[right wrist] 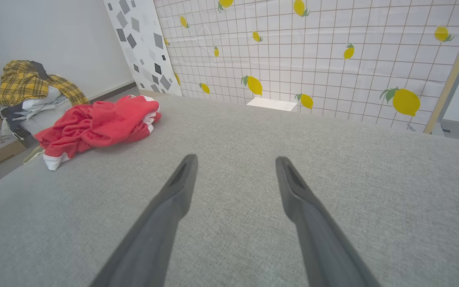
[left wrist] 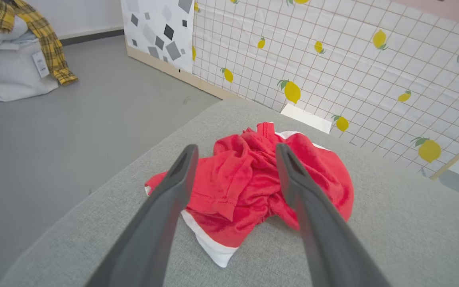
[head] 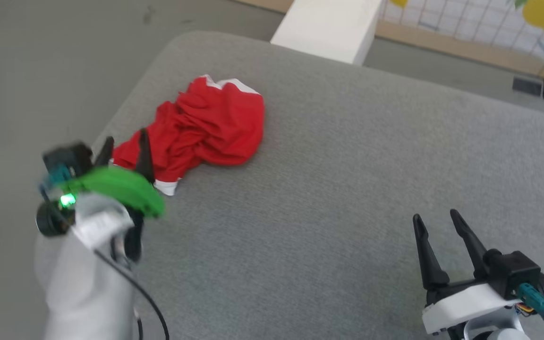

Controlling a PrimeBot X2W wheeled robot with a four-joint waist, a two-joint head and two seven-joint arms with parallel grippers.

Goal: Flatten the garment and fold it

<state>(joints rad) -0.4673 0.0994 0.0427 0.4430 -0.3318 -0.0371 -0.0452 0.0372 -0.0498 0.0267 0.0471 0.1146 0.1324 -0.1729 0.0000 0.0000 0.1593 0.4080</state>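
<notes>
Where the garment point(head: 206, 125) lies: crumpled red heap, white trim showing, near the far left corner of the grey cushion point(head: 347, 189).
Left gripper point(head: 126, 136): fingers spread wide, tips right at the heap's near edge. Contact? Can't tell!
Right gripper point(head: 435, 215): fingers apart too, over bare cushion, well away.

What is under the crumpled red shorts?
The red shorts lie bunched on the grey fabric surface, which shows all around them. The spot right beneath the heap is covered by the folds, so I cannot tell whether anything else is under there.
</notes>
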